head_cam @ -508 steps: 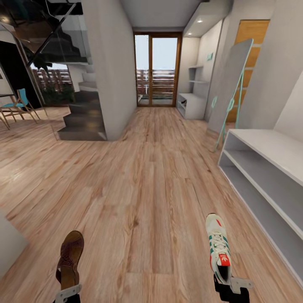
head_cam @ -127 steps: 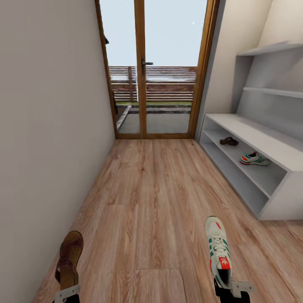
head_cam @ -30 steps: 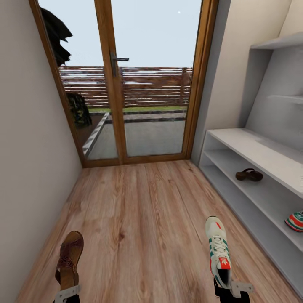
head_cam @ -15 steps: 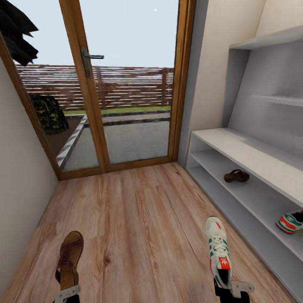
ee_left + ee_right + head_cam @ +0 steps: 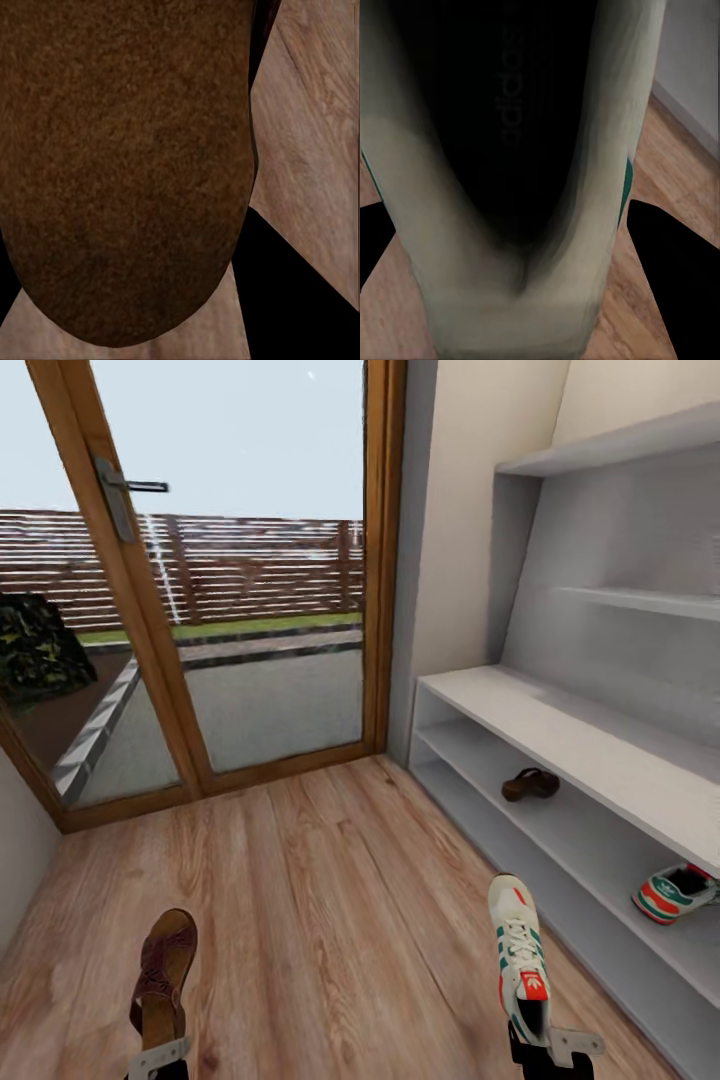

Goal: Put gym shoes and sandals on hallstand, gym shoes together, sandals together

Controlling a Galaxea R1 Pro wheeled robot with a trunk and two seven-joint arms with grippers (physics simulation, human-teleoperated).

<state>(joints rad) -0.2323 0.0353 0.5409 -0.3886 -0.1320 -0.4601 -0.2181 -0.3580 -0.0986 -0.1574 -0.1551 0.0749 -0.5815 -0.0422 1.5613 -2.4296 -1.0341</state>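
Swung right a bit more since the earlier frame, so the pale grey-white hallstand sat closer. Left gripper fingers were clamped on a brown leather sandal, right gripper fingers on a cream-white sneaker. Other sandal and sneaker were on the rack's shelf, well apart.

I see a brown sandal with dark straps, and a cream gym shoe (green stripes, red-orange tongue tab). Hallstand pale grey-white; corridor floor light brown grained planks.
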